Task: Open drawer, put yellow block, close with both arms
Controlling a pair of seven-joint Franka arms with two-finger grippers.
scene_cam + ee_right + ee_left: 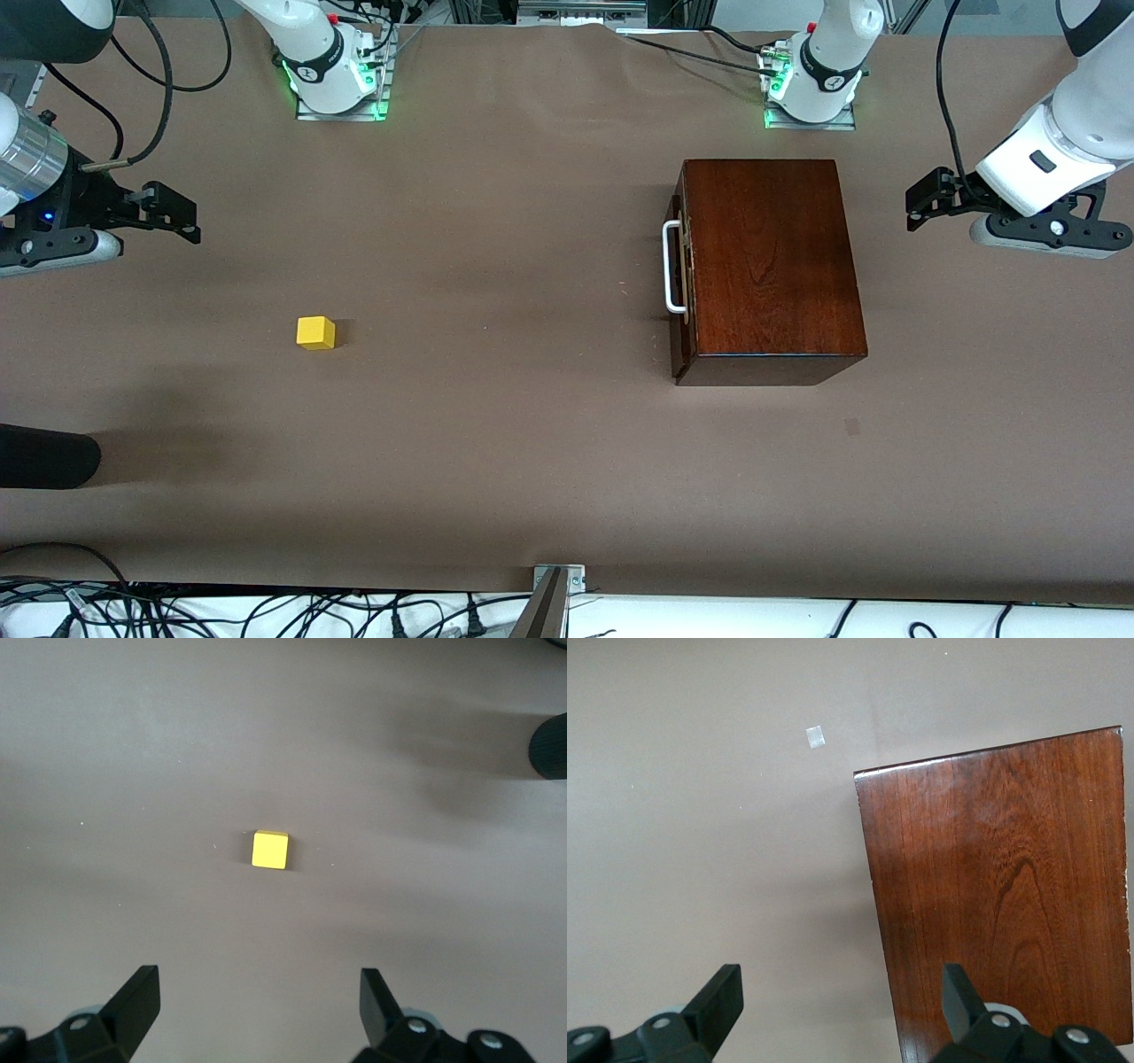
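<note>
Table surface: brown matte covering (496, 461), faint creases, runs edge to edge.

1 black rounded cylinder-like object (44, 456) enters at the right arm's end of the table, lying low on the covering and casting a soft shadow; its end also shows in the right wrist view (549, 744). Identity not clear.

1 small dark mark (852, 427) on the covering toward the left arm's end.

1 small pale square scrap (816, 737), possibly tape, flat on the covering.

Near edge: metal bracket (558, 578) at mid-edge; black cables (266, 611) tangled on a white surface below it.

Brown table cover (532, 461); tangled black cables (266, 611) along near edge.
</note>
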